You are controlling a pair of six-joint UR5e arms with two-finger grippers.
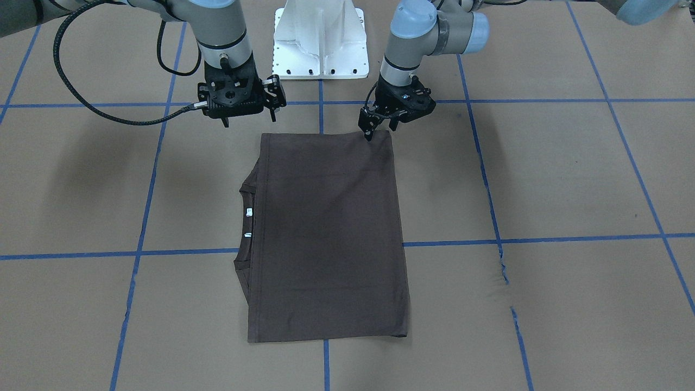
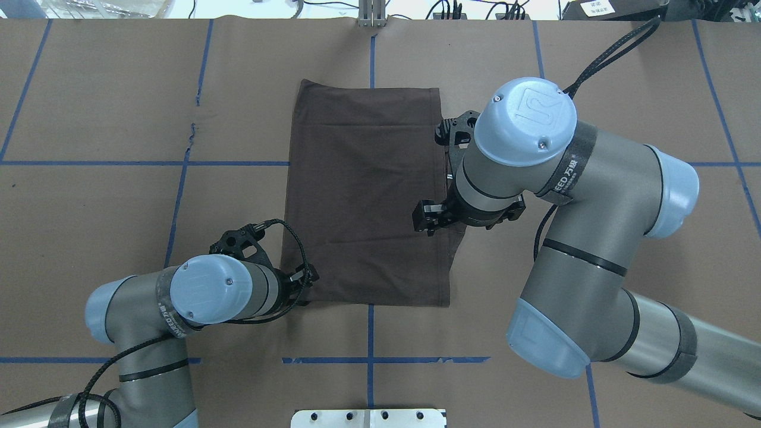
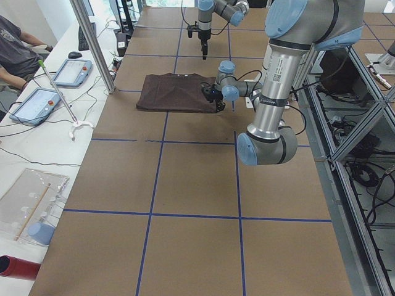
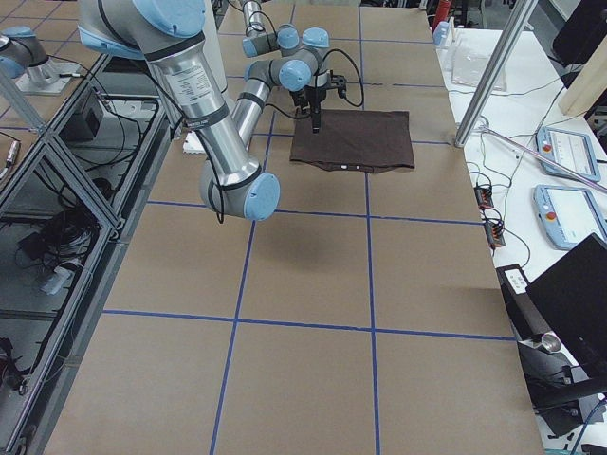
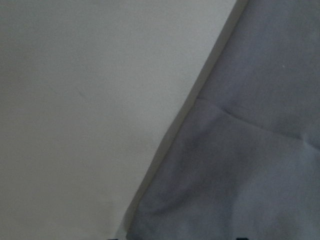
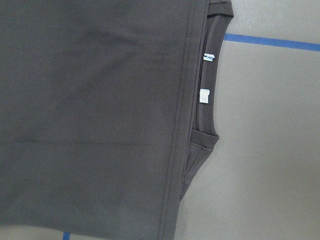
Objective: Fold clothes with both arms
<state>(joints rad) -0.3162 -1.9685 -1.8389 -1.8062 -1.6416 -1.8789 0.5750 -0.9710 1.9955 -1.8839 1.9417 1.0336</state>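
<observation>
The dark brown T-shirt (image 1: 326,233) lies flat on the table, folded into a long rectangle. Its ribbed collar (image 1: 247,190) and white neck tags (image 6: 204,95) peek out on the robot's right side. My left gripper (image 1: 380,130) is low at the shirt's corner nearest the robot base, fingers apart, holding nothing. The left wrist view shows that shirt edge (image 5: 250,150) close up against the paper. My right gripper (image 1: 250,119) hangs open and empty, raised above the collar side. In the overhead view my right arm (image 2: 523,125) covers part of that edge of the shirt (image 2: 365,196).
The white pedestal base (image 1: 320,41) stands behind the shirt. Brown paper with blue tape lines (image 1: 543,239) covers the table, with a tear (image 1: 502,260) on the robot's left. A metal pole (image 3: 92,43) and tablets (image 3: 34,102) stand on the operators' side.
</observation>
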